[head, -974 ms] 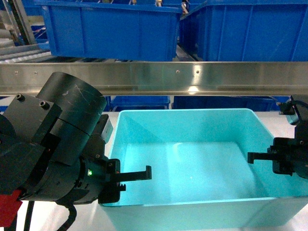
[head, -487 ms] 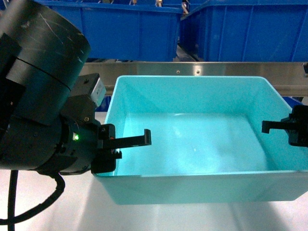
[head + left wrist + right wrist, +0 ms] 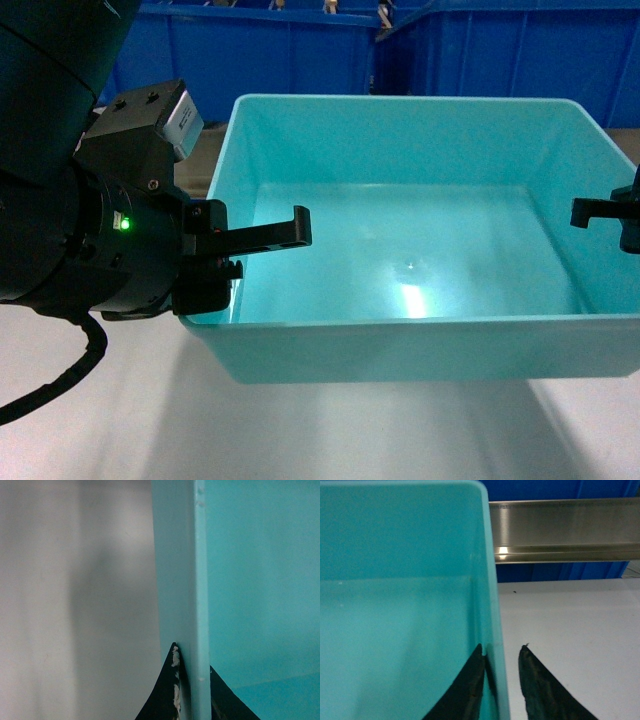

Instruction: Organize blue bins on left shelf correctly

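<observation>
head view shows the turquoise bin (image 3: 420, 250) filling most of the frame, its long axis running left to right across the robot, with the darker blue bins (image 3: 480, 50) of the shelf just behind its far wall. it lies between the two arms, one at each short end, so neither arm is nearer; the coming move turns on carrying it straight ahead, away from the robot, towards the steel crossbar (image 3: 565, 530) seen beyond it from the right wrist. the bin's base hangs above the white table (image 3: 120, 420), clear of it.

on the left, the left gripper (image 3: 192, 690) is clenched on the bin's left wall, one finger on each face of it. on the right, the right gripper (image 3: 502, 680) straddles the right wall: the inner finger lies against it, the outer stands a little apart, so this grasp looks looser. bare table flanks both ends, giving room.
</observation>
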